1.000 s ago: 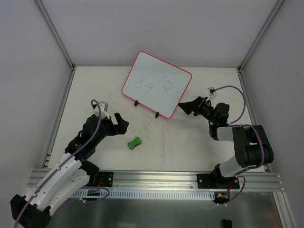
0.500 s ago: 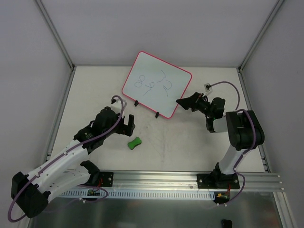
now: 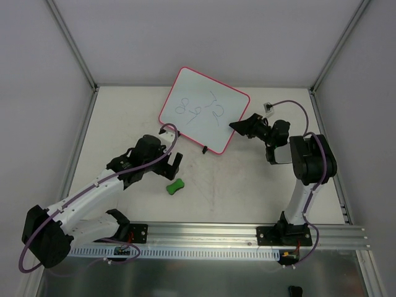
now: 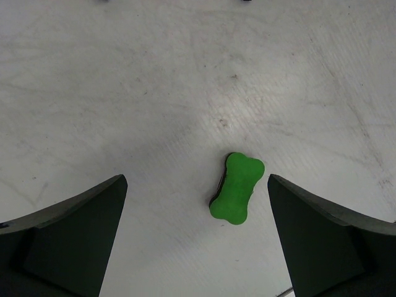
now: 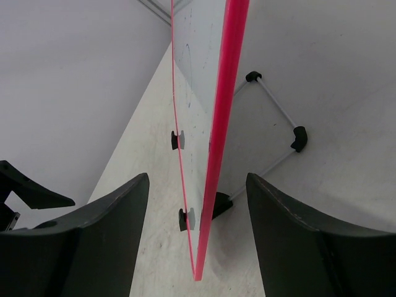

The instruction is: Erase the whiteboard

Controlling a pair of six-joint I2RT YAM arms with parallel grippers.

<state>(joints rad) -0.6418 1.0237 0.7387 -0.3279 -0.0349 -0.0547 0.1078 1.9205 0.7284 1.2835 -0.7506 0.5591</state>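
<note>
The whiteboard (image 3: 203, 127), white with a pink-red frame and dark numerals, stands tilted at the back middle of the table. In the right wrist view I see its red edge (image 5: 223, 136) end-on, with black clip feet (image 5: 187, 218) on its face. My right gripper (image 3: 238, 127) (image 5: 197, 179) straddles that edge midway along the board's right side, open, with a gap on both sides. The green bone-shaped eraser (image 3: 176, 185) (image 4: 237, 187) lies flat on the table. My left gripper (image 3: 170, 164) (image 4: 197, 185) hovers open above it, the eraser nearer the right finger.
A thin wire stand with black end caps (image 5: 299, 137) props the board from behind. Grey walls and metal posts (image 3: 77, 142) enclose the table on three sides. An aluminium rail (image 3: 204, 232) runs along the near edge by the arm bases.
My left arm has reached right and forward until its gripper is over the eraser. My right gripper has slid up-left onto the board's edge and its jaws have narrowed.
</note>
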